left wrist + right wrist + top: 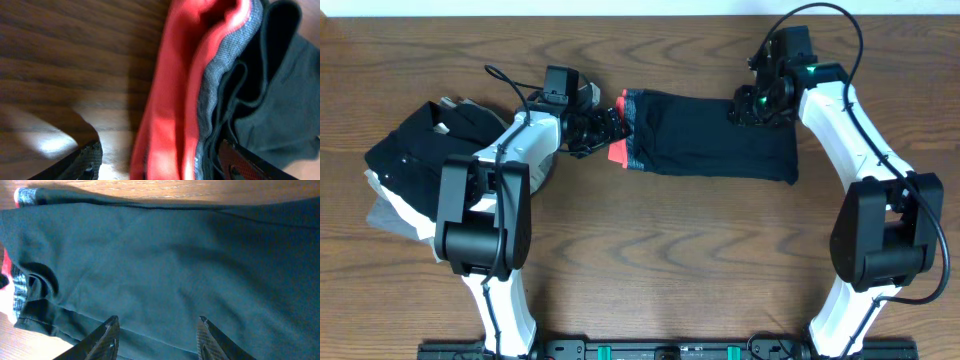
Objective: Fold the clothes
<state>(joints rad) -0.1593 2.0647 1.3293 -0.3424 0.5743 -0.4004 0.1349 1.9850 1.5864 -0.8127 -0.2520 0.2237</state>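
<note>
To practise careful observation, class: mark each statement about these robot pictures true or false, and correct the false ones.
1. The leggings lie on the wooden table. True.
2. Their waistband is green. False: it is coral-red with a grey edge.
3. The right tool is open over the dark fabric. True.
4. The heap of other garments lies by the right arm. False: it lies by the left arm.

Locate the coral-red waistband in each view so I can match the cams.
Overhead: waistband at the left end of the leggings.
Left wrist: fills the centre, running top to bottom.
Right wrist: a red sliver at the far left edge.
Shared landmark: the heathered grey band alongside the red.
</note>
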